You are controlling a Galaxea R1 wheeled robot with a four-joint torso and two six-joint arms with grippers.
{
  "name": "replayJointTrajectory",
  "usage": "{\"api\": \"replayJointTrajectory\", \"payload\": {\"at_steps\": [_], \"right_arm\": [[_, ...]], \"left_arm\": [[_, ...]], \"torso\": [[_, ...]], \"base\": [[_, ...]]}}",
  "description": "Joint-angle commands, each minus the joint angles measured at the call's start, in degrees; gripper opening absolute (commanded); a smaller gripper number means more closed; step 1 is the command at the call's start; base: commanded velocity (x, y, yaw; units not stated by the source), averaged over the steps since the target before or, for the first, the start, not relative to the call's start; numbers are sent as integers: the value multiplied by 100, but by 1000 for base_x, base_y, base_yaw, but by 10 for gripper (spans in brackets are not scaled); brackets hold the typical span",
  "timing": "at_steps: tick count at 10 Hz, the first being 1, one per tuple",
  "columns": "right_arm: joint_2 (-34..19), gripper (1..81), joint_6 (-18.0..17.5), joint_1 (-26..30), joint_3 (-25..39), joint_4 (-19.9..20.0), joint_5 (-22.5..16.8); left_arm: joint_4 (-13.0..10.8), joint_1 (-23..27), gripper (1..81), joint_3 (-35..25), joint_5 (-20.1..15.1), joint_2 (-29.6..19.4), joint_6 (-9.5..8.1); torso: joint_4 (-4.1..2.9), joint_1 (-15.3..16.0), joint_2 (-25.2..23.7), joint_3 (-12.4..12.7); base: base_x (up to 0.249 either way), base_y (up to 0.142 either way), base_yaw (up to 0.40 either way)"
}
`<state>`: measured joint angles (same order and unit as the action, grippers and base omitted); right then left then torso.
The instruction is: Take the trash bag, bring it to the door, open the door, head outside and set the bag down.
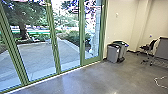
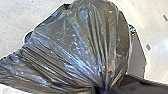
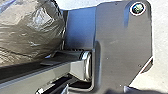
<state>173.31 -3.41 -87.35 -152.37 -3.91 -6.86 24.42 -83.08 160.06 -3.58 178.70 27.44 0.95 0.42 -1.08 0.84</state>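
1 dark trash bag (image 2: 82, 42), bulging and bunched at its neck, hangs clamped in the left gripper (image 2: 101, 88) on the room side of the green-framed glass front (image 1: 57, 57), while the state of the right gripper I cannot tell. Carrying it well likely means keeping that neck pinched, damping any sway and approaching the glass front slowly, so the thin film neither snags nor slips. Just beside the glass front, at its right end, stand 2 grey bins (image 1: 113, 53), their contents, like the bag's, hidden.
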Motion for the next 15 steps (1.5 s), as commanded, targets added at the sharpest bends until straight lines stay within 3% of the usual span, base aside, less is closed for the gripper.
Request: {"api": "replayJointTrajectory", "payload": {"at_steps": [1, 15], "right_arm": [[22, 811, 16, 292, 15, -22, -316], [30, 811, 16, 301, 15, -22, -316]], "left_arm": [[2, 366, 10, -19, -371, 34, 60], [10, 366, 10, -2, -371, 34, 60]], "torso": [[0, 0, 0, 0], [0, -11, -2, 2]], "base": [[148, 0, 0], [157, -66, 0]]}}
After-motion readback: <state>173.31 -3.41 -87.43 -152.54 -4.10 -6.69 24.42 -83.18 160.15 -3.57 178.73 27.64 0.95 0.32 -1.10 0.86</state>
